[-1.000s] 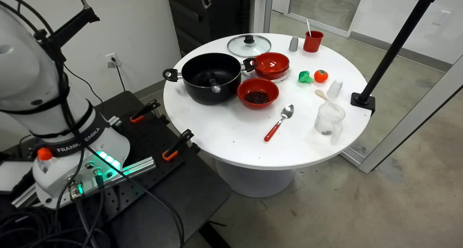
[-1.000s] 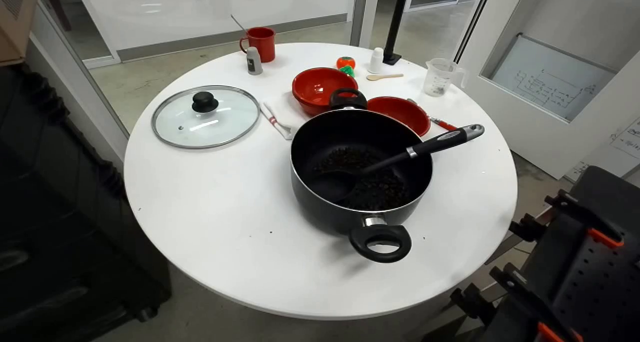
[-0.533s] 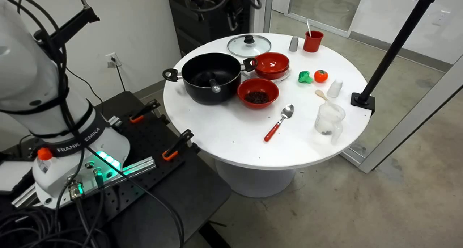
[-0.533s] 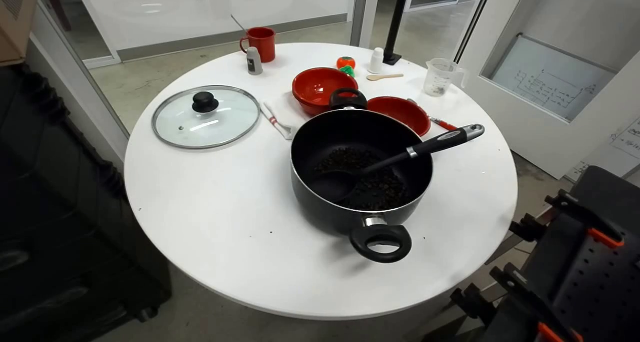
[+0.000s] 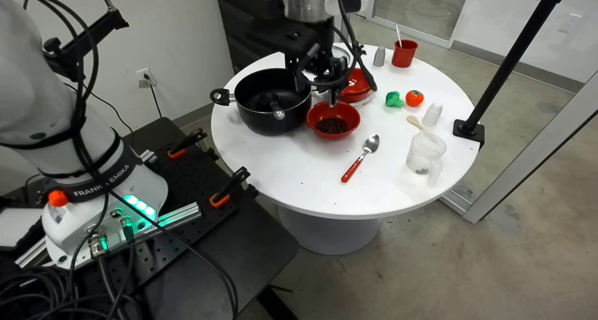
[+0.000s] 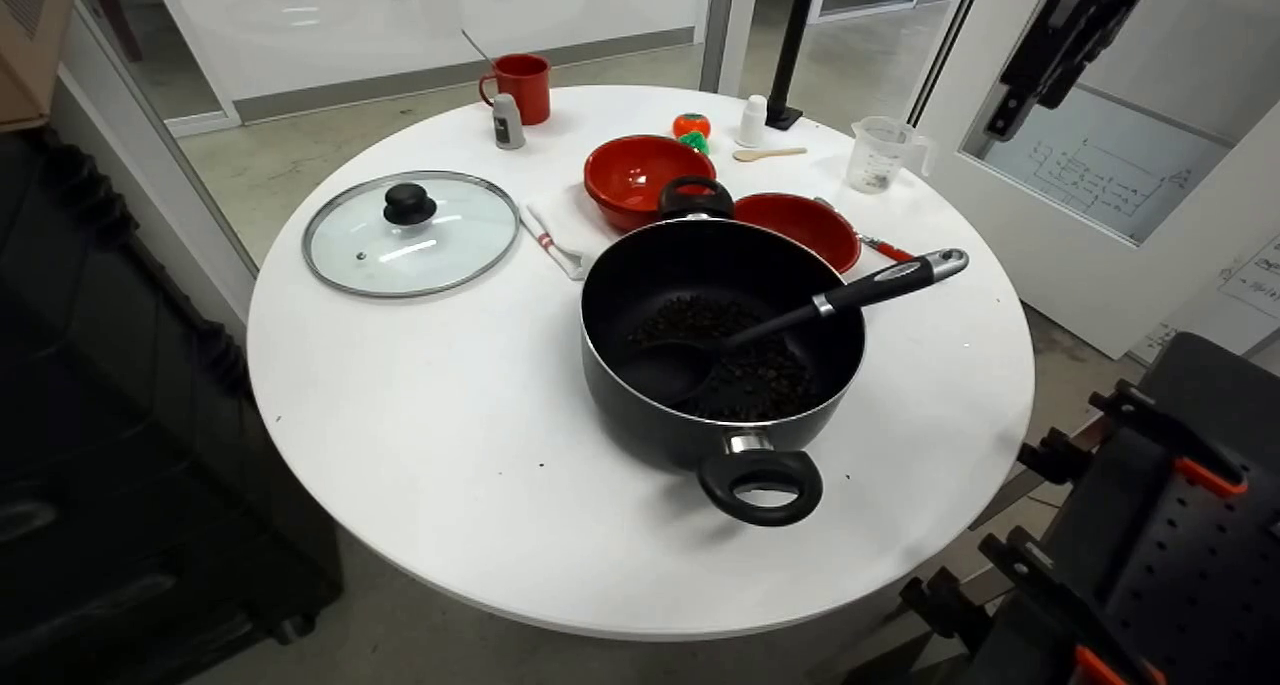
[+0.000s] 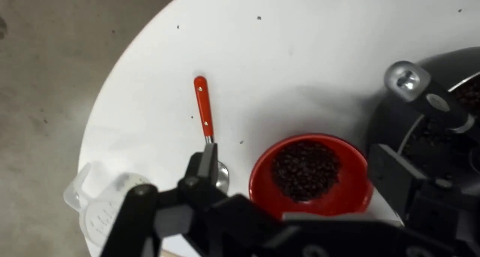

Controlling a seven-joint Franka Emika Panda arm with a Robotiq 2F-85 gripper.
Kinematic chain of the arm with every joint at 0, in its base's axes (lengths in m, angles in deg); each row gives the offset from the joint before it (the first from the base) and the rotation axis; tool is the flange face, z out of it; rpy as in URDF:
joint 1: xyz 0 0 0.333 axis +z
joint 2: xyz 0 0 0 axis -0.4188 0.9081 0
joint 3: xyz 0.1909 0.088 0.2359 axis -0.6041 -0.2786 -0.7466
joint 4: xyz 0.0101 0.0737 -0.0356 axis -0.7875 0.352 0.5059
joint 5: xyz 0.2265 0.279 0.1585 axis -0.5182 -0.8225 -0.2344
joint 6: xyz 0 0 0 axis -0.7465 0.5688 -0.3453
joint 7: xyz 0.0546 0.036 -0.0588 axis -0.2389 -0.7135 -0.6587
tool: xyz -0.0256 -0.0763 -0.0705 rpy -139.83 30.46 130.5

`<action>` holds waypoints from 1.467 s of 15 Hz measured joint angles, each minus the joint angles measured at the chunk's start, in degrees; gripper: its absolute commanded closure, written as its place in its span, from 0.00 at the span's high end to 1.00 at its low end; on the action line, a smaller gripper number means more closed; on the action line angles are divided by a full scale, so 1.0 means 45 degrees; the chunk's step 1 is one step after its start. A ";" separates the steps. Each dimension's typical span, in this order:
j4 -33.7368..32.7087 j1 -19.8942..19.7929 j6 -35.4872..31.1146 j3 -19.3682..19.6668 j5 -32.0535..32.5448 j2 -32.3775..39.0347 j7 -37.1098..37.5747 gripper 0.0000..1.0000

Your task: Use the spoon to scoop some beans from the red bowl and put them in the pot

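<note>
The spoon [image 5: 354, 169], with a red handle and silvery head, lies on the white table. In the wrist view the spoon [image 7: 203, 107] is partly covered by a finger. The red bowl [image 5: 318, 116] holds dark beans [image 5: 331, 125]; the bowl [image 7: 354, 174] and beans [image 7: 305, 170] show between the fingers in the wrist view. The black pot [image 5: 273, 121] stands beside the bowl; dark beans [image 6: 765, 375] also lie inside the pot [image 6: 660, 430]. My gripper [image 5: 316, 94] is open and empty, above the pot and bowl area. It also shows at top right in an exterior view [image 6: 1030, 95].
A black ladle [image 6: 880, 283] leans in the pot, its handle over the rim. Red bowls [image 5: 352, 84], a glass lid [image 6: 410, 255], a red cup [image 5: 404, 53], shakers, toy vegetables, a small wooden spoon [image 6: 770, 153] and a measuring cup [image 5: 426, 152] stand around. A black pole [image 5: 507, 60] rises at the table edge.
My gripper has come down into view from above, toward the pot and red bowl. The objects on the table have not moved.
</note>
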 measured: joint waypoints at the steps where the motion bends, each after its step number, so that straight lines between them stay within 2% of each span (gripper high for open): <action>1: -0.0383 -0.0156 -0.0001 0.0064 0.0003 0.0721 -0.0025 1.00; 6: -0.2000 -0.0689 -0.0385 0.0162 0.0162 0.3775 -0.0664 1.00; 12: -0.3230 -0.0962 -0.0975 -0.0066 0.0706 0.6312 -0.1364 1.00; 16: -0.4117 -0.1606 -0.0976 -0.0626 0.0619 0.7395 -0.2178 1.00; 22: -0.5401 -0.3449 -0.0974 -0.2039 -0.0698 0.8139 -0.4538 1.00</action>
